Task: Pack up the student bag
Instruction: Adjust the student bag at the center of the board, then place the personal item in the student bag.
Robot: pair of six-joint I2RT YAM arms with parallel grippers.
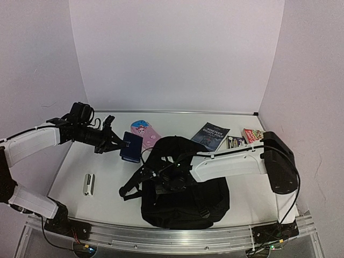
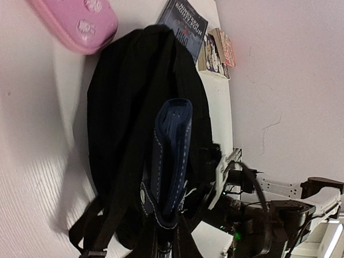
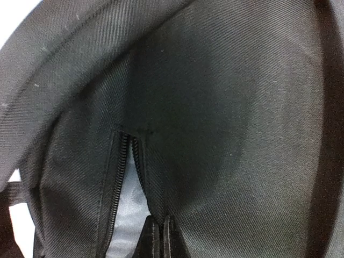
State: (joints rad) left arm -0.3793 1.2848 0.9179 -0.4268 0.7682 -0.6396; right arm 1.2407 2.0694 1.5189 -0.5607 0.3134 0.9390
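Note:
The student bag [image 1: 185,207] is a large black backpack lying at the near middle of the table, straps spread to its left. My right gripper [image 1: 171,178] rests on its upper part. In the right wrist view its fingers [image 3: 161,239] are pressed together on the black fabric [image 3: 236,134] at the right edge of a partly open zipper [image 3: 124,199], where pale lining shows. My left gripper [image 1: 118,144] hangs above the table left of the bag, shut on a dark blue flat pouch [image 1: 131,147]. In the left wrist view the pouch [image 2: 172,156] stands on edge in front of the bag [image 2: 121,107].
A pink case [image 1: 144,130] lies behind the pouch. A dark book [image 1: 210,135] and two small books [image 1: 236,142] [image 1: 252,134] lie at the back right. A small white object [image 1: 88,184] lies at the front left. White walls enclose the table on three sides.

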